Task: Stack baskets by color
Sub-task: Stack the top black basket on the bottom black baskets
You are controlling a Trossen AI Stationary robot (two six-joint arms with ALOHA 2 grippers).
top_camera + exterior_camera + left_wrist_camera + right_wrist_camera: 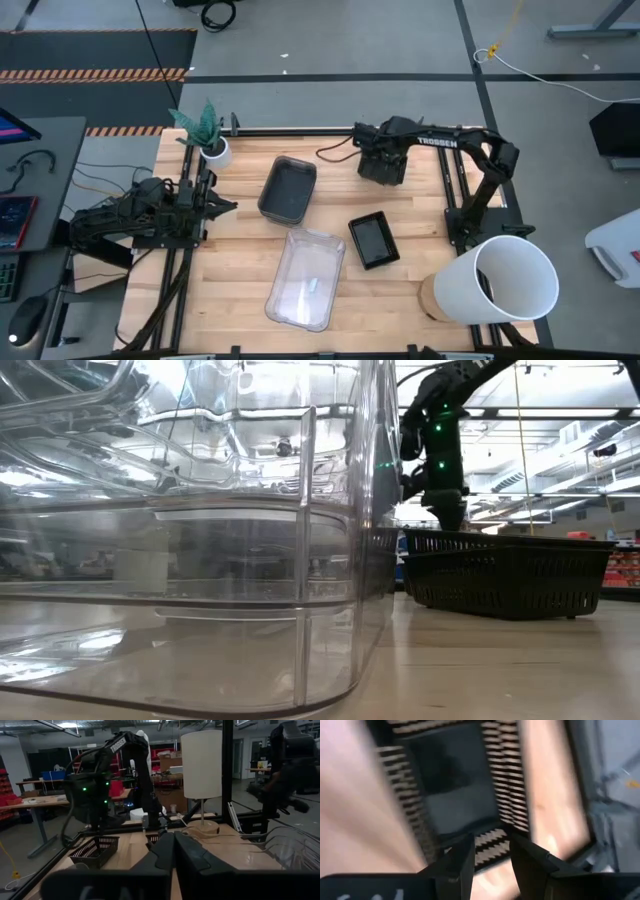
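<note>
My right gripper (382, 168) hangs over the table's far right part, part open above a small black slatted basket (455, 785), which also shows under that arm in the left wrist view (95, 851). A second black basket (373, 240) rests flat on the table nearer the front. The smoky grey basket (288, 190) lies left of the right gripper, and the clear basket (305, 278) lies at the front centre. My left gripper (172, 851) is shut with nothing in it, drawn back at the table's left side (226, 207). My right gripper holds nothing; its fingers are above one short end wall (487, 844) of the black basket. The fingers come steeply from above. The basket rests on the table below them.
A big lamp with a white shade stands upright at the front right. A small white plant pot (214, 152) stands at the far left corner. The clear basket fills the low view's left (180, 540); bare wood lies between the baskets.
</note>
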